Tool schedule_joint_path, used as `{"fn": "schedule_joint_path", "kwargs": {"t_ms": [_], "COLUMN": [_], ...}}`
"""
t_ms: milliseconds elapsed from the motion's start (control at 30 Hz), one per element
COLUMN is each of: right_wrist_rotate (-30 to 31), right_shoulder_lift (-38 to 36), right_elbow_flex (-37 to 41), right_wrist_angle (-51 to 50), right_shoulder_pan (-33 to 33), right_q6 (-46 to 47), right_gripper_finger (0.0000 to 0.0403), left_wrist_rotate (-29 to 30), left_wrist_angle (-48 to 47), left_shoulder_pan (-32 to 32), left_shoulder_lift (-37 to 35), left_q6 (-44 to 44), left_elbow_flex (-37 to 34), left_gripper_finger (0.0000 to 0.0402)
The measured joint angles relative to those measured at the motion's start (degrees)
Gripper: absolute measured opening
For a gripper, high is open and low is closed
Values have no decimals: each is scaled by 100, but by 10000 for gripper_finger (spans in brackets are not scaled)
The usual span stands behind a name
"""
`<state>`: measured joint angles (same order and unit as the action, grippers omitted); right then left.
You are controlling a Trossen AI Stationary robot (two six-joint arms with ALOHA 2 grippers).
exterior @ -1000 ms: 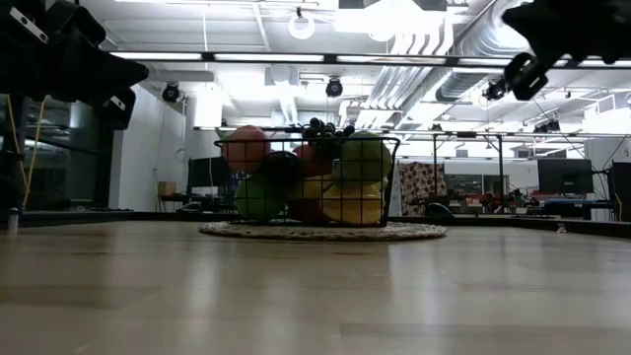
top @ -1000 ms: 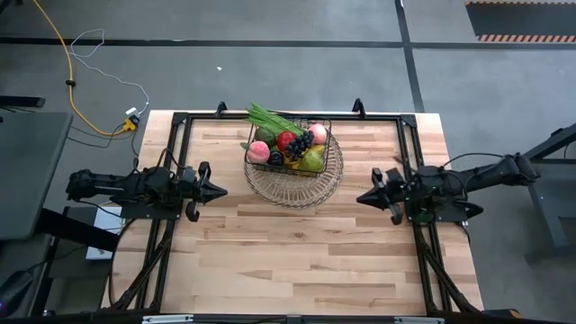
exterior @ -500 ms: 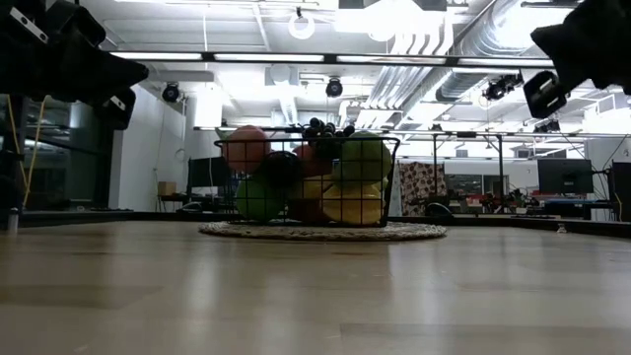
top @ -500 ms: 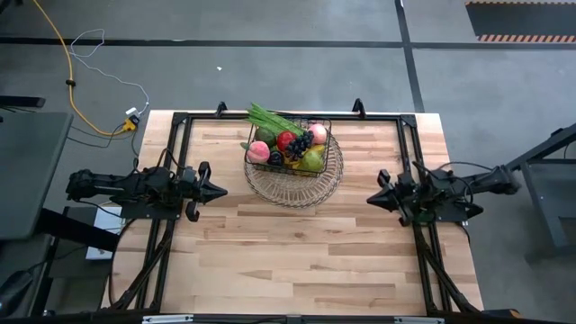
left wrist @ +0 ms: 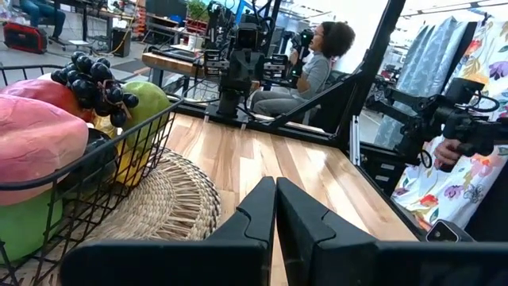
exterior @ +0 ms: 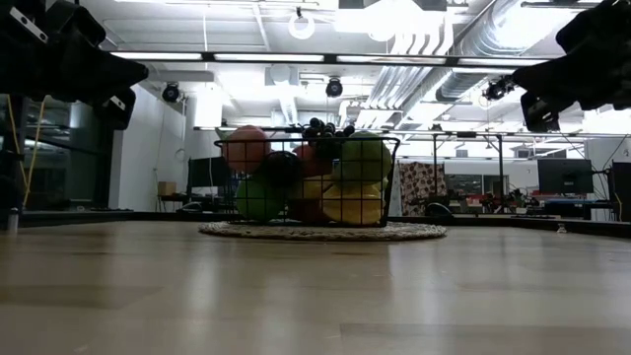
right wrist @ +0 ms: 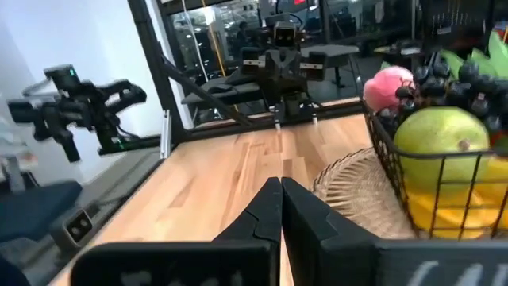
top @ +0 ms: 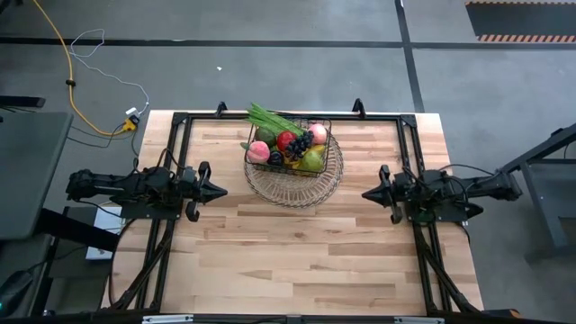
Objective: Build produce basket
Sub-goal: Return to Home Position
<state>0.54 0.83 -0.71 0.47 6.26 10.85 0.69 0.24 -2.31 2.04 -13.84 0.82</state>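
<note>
The dark wire basket [top: 290, 163] stands by its bottom on a paler round woven tray [top: 301, 186] at the table's far middle. It holds the produce: pink peaches [top: 258, 152], dark grapes [top: 298, 142], a red apple [top: 285, 139], a green fruit [top: 312, 160], yellow fruit low down [exterior: 352, 205], and a green leafy bunch [top: 270, 119] sticking out over its far left corner. My left gripper [top: 222, 191] hovers shut above the table, left of the tray. My right gripper [top: 364, 194] hovers shut to the tray's right. Both point level toward each other.
A black frame rail [top: 288, 116] runs round the table's far edge and sides. Bare wood lies between the tray and the near edge. Beyond the table, a seated person [left wrist: 313, 67] and another person's hand [left wrist: 446, 152] show, among other robot stands.
My right gripper has sunk from high above the table's right side and has tipped level, ending slightly nearer the right edge, still shut. The basket and produce have kept still.
</note>
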Motion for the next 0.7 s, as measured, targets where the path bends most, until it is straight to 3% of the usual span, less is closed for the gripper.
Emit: {"fn": "schedule_joint_path", "kwargs": {"t_ms": [100, 433, 700], "right_wrist_rotate": [-7, -12, -11], "right_shoulder_lift": [7, 12, 12], "right_elbow_flex": [0, 0, 0], "right_wrist_angle": [-2, -4, -7], "right_shoulder_pan": [0, 0, 0], "right_q6": [-171, 999, 1331], "right_gripper_finger": [0, 0, 0], "left_wrist_rotate": [0, 0, 0], "left_wrist_angle": [1, 0, 0], "left_shoulder_pan": [1, -1, 1], "left_shoulder_lift": [0, 0, 0], "left_q6": [3, -3, -3], "left_elbow_flex": [0, 0, 0], "left_gripper_finger": [3, 3, 3]}}
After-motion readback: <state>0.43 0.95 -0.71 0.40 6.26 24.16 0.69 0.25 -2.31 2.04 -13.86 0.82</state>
